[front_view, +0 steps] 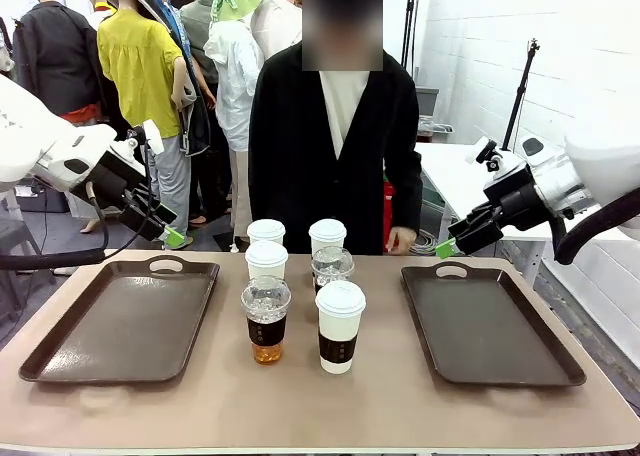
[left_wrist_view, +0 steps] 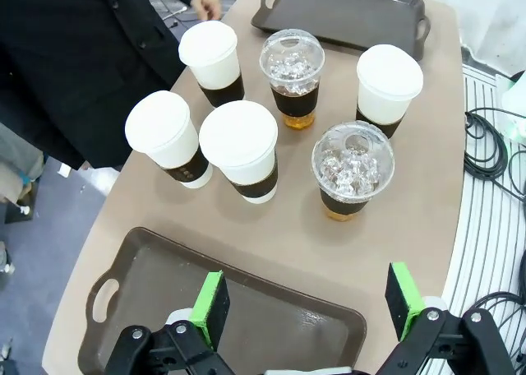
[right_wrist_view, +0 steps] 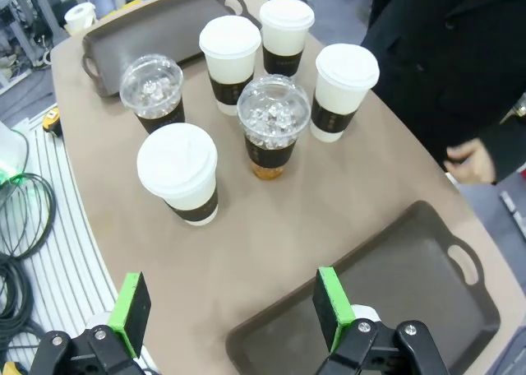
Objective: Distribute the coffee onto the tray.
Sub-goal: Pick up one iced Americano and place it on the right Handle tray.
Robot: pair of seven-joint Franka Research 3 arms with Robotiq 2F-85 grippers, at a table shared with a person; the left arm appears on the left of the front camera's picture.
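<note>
Front view takes in a long tan table with rounded corners across the lower half of the frame. A person in a black jacket stands at its far edge, centre top, with one hand down by the rim. Two dark brown trays lie flat on the table, the left tray at lower left and the right tray at lower right. Each has a handle cut-out turned toward the person and nothing on it, so I judge that no drink has been dealt out yet. Between them, mid-frame, six cups stand upright in a tight cluster, apart from both trays, probably bunched there so either arm can reach them. Four are paper cups with white lids and brown sleeves; two are clear cups with dome lids, ice and amber drink. The left gripper hangs above the far end of the left tray at middle left, and the right gripper mirrors it at middle right. In the wrist views each one's green pads stand wide apart with nothing between them, which looks like a ready pose for closing around a cup. The tabletop is smooth, matte and level, a steady footing for tall cups. Behind, at upper right, are a white brick wall, a white side table and a black stand. Cables lie on the floor at the right edge of the left wrist view.
</note>
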